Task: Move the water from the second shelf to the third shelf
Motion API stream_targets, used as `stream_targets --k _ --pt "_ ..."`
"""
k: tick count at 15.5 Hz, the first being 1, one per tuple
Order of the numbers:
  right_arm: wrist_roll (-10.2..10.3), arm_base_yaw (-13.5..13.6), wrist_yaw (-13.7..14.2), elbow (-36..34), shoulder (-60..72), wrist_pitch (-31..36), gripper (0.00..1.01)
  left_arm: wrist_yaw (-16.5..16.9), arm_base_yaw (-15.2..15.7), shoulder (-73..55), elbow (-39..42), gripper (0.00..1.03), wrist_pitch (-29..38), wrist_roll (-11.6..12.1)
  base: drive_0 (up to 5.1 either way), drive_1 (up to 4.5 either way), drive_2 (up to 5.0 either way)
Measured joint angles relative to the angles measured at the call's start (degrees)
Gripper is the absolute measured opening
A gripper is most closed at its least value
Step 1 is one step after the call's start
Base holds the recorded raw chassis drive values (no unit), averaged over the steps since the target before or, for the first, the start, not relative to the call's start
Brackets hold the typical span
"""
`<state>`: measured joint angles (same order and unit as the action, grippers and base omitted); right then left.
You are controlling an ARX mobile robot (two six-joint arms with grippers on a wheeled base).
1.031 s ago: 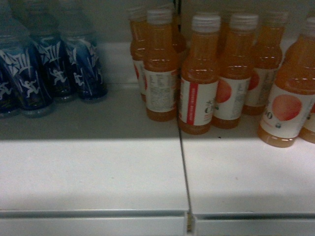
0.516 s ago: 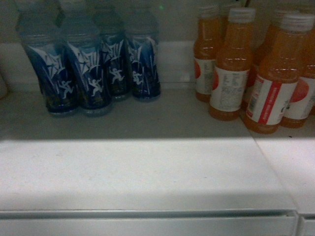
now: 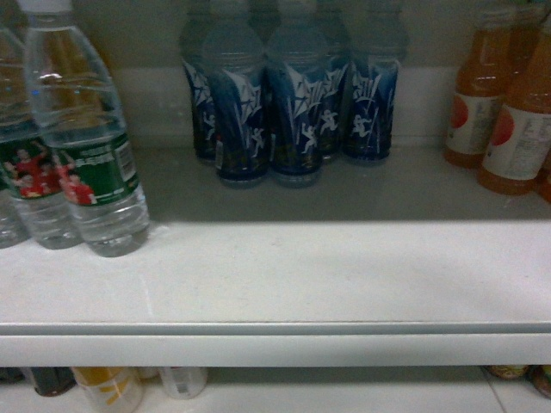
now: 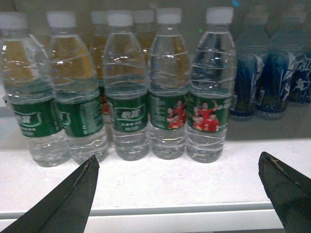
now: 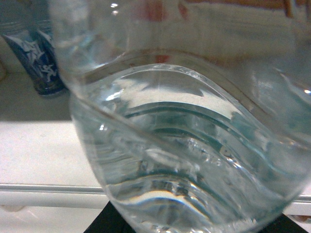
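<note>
Several bottles of water (image 4: 210,87) with green label bands stand in a row on the white shelf (image 4: 194,182) in the left wrist view. My left gripper (image 4: 178,156) hangs open in front of them, short of the shelf edge, with nothing between its dark fingers (image 4: 73,194). The head view catches two of these bottles (image 3: 82,146) at the far left; neither gripper shows there. In the right wrist view a clear ribbed water bottle (image 5: 184,145) fills the frame. My right gripper (image 5: 194,216) is shut on it, and only dark finger bits show beneath it.
Blue-labelled bottles (image 3: 297,112) stand at the back middle of the shelf and orange drink bottles (image 3: 508,112) at the right. A white shelf lip (image 3: 275,344) runs across the front. Below it, tops of other bottles (image 3: 108,387) on a lower shelf show.
The head view has swept left along the shelf: blue and orange bottles slid rightward in frame, water bottles came in at the left, and a lower shelf now shows.
</note>
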<state>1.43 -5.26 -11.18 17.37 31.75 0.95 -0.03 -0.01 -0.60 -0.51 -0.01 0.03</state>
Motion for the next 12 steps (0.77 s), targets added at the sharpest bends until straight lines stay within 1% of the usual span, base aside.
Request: stream_targets --k 7,12 --pt "0.0 0.0 -0.02 0.0 0.02 0.33 0.37 0.02 0.0 0.0 0.0 0.98 -0.22 0.0 -4.7 1.23 3.7" --pt "0.0 -0.02 -0.02 0.0 0.02 0.2 0.37 0.02 0.0 0.0 0.0 0.98 -0.31 0.0 -4.9 2.54 2.5"
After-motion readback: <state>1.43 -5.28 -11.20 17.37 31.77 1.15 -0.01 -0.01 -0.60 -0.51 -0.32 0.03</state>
